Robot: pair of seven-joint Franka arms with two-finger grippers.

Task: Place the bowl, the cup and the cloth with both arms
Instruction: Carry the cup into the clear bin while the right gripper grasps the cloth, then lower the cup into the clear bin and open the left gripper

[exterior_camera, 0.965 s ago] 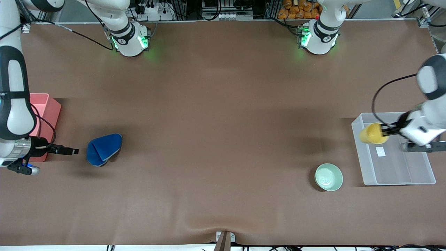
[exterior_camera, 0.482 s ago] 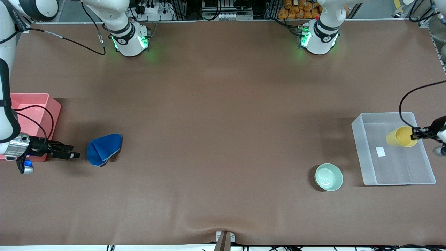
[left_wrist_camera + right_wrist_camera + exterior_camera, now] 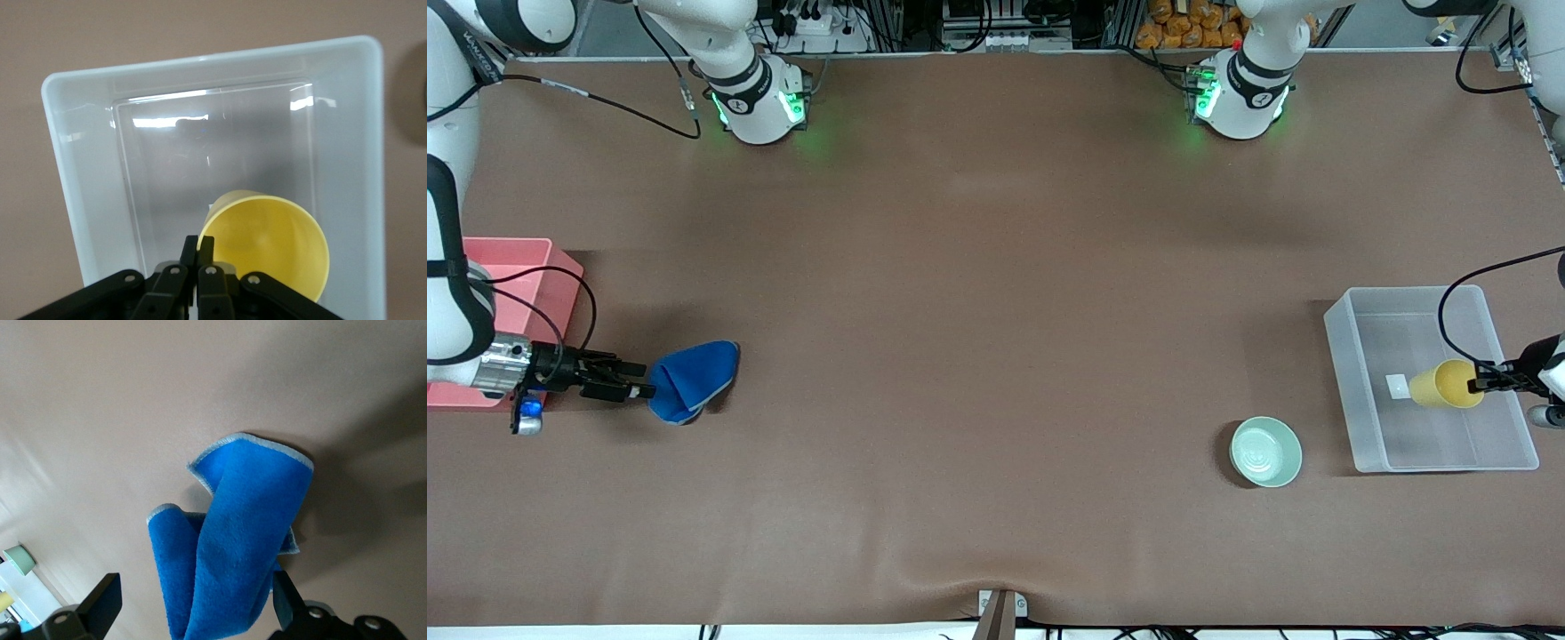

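Cup [image 3: 1447,384] held over clear bin [image 3: 1352,373] by left gripper [image 3: 1476,385].

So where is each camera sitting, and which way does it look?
Front view: high up across the table, facing both arms' bases; it shows the right gripper at the cloth and the bowl.
Left wrist view: on the left arm, looking down past the left gripper pinching the cup inside the clear bin.
Right wrist view: on the right arm, looking between its open fingers at the cloth.
Front and left wrist views share the cup and bin.
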